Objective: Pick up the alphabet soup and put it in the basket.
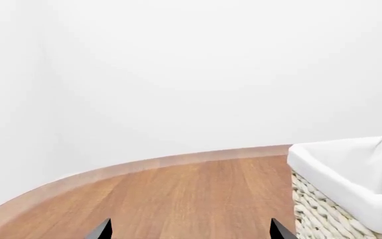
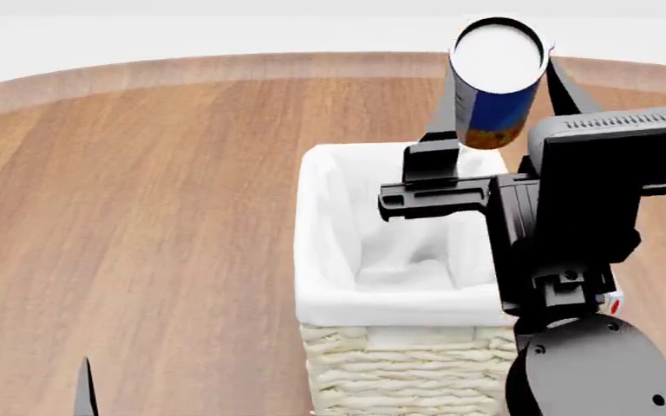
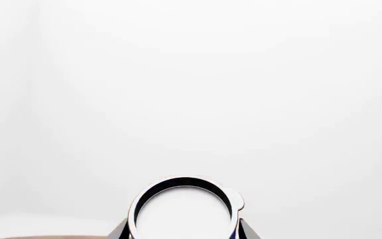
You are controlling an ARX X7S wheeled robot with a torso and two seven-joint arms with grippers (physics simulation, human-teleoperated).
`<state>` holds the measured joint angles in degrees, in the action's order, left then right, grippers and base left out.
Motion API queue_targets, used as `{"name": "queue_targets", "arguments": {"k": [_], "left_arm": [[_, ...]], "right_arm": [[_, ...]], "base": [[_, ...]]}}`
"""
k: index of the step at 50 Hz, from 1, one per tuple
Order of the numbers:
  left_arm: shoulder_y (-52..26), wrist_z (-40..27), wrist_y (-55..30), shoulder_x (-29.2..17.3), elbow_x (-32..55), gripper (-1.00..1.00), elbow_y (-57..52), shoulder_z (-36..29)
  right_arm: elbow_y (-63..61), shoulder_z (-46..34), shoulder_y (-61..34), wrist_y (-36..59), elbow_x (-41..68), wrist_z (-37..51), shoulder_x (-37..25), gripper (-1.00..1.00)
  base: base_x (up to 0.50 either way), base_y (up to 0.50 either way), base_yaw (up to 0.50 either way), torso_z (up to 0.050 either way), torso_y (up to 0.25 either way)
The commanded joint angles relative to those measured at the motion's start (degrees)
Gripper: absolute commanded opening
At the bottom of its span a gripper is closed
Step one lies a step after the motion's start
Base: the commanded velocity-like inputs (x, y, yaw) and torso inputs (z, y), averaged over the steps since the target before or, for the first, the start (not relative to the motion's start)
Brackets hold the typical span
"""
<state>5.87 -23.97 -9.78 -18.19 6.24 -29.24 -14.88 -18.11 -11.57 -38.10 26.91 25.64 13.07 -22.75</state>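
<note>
Our right claw [image 2: 498, 87] grips the alphabet soup [image 2: 495, 82] upright, seemingly above the basket's [image 2: 322, 260] far rim; left claw [image 1: 189, 230] spread.

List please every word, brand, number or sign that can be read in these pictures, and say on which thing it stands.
There is no readable text in any view.
alphabet soup: the label shows only blue and yellow-orange colour; any print is too blurred to read.
basket: no text.
right gripper and its arm: no marking that can be read.
</note>
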Motion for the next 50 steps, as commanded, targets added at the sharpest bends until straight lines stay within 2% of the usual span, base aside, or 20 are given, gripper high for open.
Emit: {"name": "queue_targets", "arguments": {"k": [1,9,17,23,26,35,42,50], "left_arm": [[-0.14,-0.15,-0.02,-0.18,0.28,1.0,0.09,-0.09],[-0.1,-0.29,0.08,-0.32,0.2,1.0,0.11,-0.32],[-0.19,-0.34,0.45,-0.45,0.45,1.0,0.44,-0.27],[-0.34,-0.35,0.61,-0.49,0.65,1.0,0.91,-0.31],[-0.39,-0.43,0.5,-0.53,0.5,1.0,0.87,-0.5],[-0.54,-0.49,0.67,-0.61,0.7,1.0,1.27,-0.6],[-0.64,-0.51,0.83,-0.72,0.97,1.0,1.55,-0.58],[-0.62,-0.67,1.02,-0.83,1.23,1.0,1.76,-0.46]], "right_arm": [[14.33,-4.57,-10.74,-2.92,-4.36,-4.83,4.1,-1.0],[27.44,-7.72,-17.89,-6.4,-6.6,-8.22,7.71,-1.0],[48.3,-9.91,-27.26,-12.37,-8.09,-13.19,13.12,-1.0],[71.62,-10.01,-36.15,-21.25,-9.49,-16.38,17.51,-1.0],[92.41,-9.48,-43.73,-30.58,-10.3,-18.26,20.91,-1.0],[93.09,-4.18,-44.45,-24.84,-16.14,-17.11,21.34,-1.0],[93.1,0.55,-44.25,-16.93,-20.83,-17.9,21.88,-1.0],[93.1,0.99,-44.22,-14.41,-24.1,-19.17,22.46,-1.0]], "base": [[0.0,0.0,0.0,0.0,0.01],[0.0,0.0,0.0,0.0,0.0],[0.0,0.0,0.0,0.0,0.001],[0.0,0.0,0.0,0.0,0.0],[0.0,0.0,0.0,0.0,0.0],[0.0,0.0,0.0,0.0,0.001],[0.0,0.0,0.0,0.0,0.001],[0.0,0.0,0.0,0.0,0.0]]}}
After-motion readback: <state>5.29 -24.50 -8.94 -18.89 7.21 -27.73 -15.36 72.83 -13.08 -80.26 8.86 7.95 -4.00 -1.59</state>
